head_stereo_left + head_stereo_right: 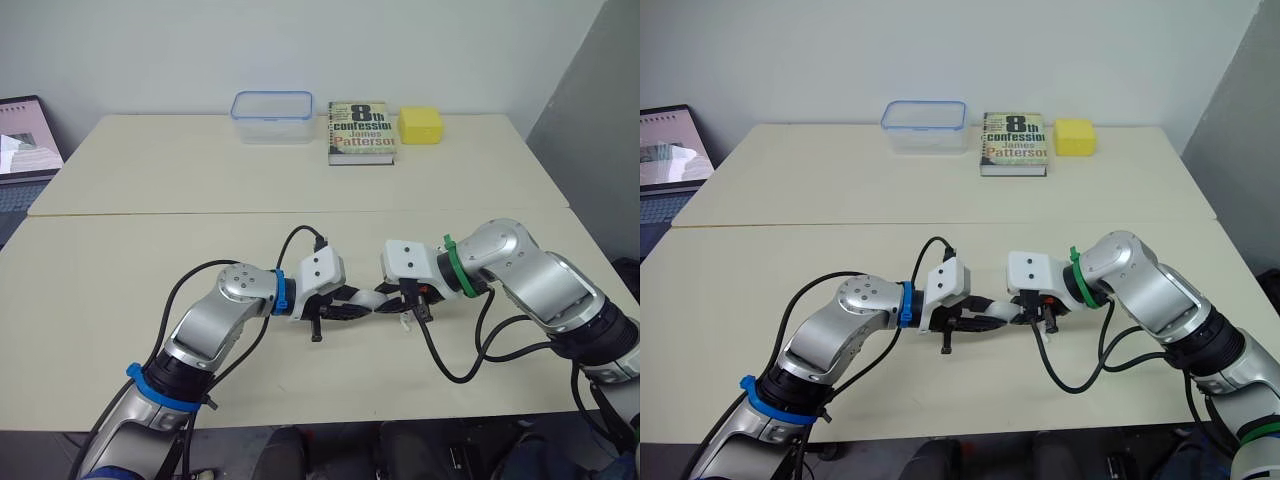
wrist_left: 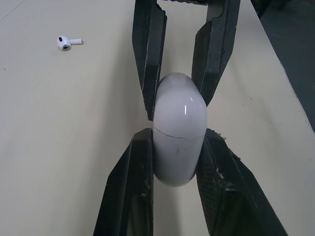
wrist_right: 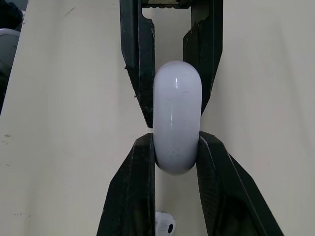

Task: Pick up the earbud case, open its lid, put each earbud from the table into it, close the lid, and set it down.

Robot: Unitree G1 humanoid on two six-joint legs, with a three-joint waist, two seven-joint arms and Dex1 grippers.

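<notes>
Step in hand: opening of the lid, not yet begun. The small white glossy earbud case (image 2: 180, 110) is held between the two arms over the front part of the pale beige table (image 1: 150, 250), well clear of its surface. The left gripper (image 2: 176, 143) is clamped on the lower half of the case, one black finger pressed to each side below the seam. The right gripper (image 3: 174, 142) meets it head-on and is clamped on the opposite, domed half. In the left wrist view the seam reads as a thin closed line, so the lid is judged to be shut. One white stemmed earbud (image 2: 69, 43) lies on the table well apart from the case. In the right wrist view the same earbud (image 3: 165, 227) shows close below the right fingers, partly hidden. This earbud has not been loaded. Assessment: the left grip looks sound as the holding grip. The next move calls for the right gripper to give up its squeeze on the domed half and work that half upward about its hinge. While both grips pinch across the seam, the lid cannot swing. Which side carries the hinge cannot be determined.
</notes>
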